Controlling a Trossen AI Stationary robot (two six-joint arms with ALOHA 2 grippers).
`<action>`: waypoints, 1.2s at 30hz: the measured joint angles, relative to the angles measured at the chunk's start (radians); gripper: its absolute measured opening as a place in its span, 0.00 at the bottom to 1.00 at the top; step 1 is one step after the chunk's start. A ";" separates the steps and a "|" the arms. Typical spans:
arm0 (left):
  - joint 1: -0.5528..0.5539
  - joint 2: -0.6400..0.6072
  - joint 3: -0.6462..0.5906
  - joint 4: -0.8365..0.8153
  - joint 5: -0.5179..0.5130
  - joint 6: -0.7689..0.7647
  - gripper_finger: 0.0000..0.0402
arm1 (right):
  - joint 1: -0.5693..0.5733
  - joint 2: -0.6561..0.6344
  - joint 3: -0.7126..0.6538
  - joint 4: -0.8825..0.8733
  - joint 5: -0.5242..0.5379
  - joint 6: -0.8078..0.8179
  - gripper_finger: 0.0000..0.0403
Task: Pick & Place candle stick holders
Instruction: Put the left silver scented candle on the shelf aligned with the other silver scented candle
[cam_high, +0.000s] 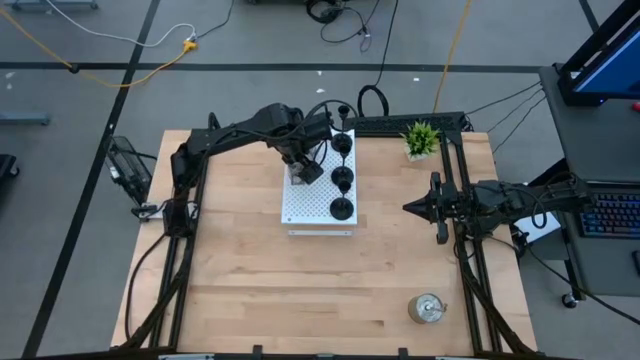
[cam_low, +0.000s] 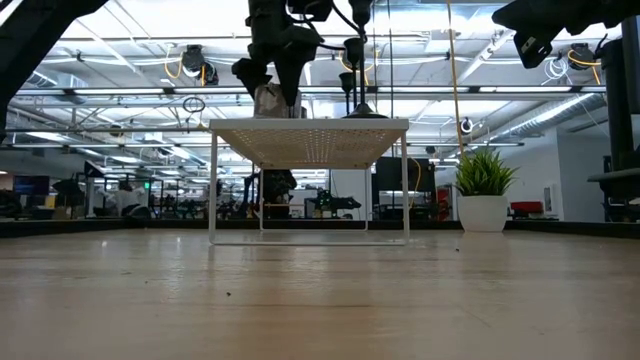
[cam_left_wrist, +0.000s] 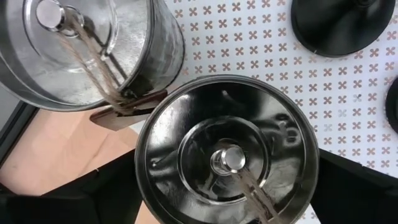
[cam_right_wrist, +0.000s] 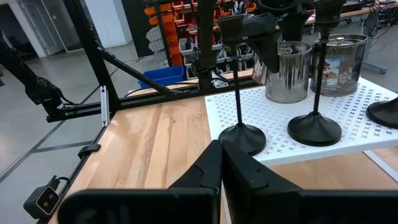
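— Can you read any writing from where you sit?
— No. I see a printed label on one silver holder (cam_right_wrist: 339, 62), but its words are too blurred for me to read.

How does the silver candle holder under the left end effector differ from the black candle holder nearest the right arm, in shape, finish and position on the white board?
The silver candle holder is a squat, wide can; the black candle holder is a thin stem on a round base. The silver one is shiny and reflective, the black one matte. The silver one sits at the edge of the white board on the left arm's side, the black one on the opposite side. Both stand upright on the board.
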 joint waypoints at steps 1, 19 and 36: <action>0.000 0.000 0.000 0.000 0.000 0.000 0.93 | 0.000 0.000 0.000 0.000 0.000 0.000 0.00; 0.000 -0.004 0.000 0.004 0.022 -0.006 0.95 | 0.000 0.000 0.000 0.000 -0.001 0.000 0.00; 0.034 -0.067 -0.001 0.056 0.022 -0.001 0.95 | 0.000 0.000 0.000 0.000 -0.004 0.001 0.00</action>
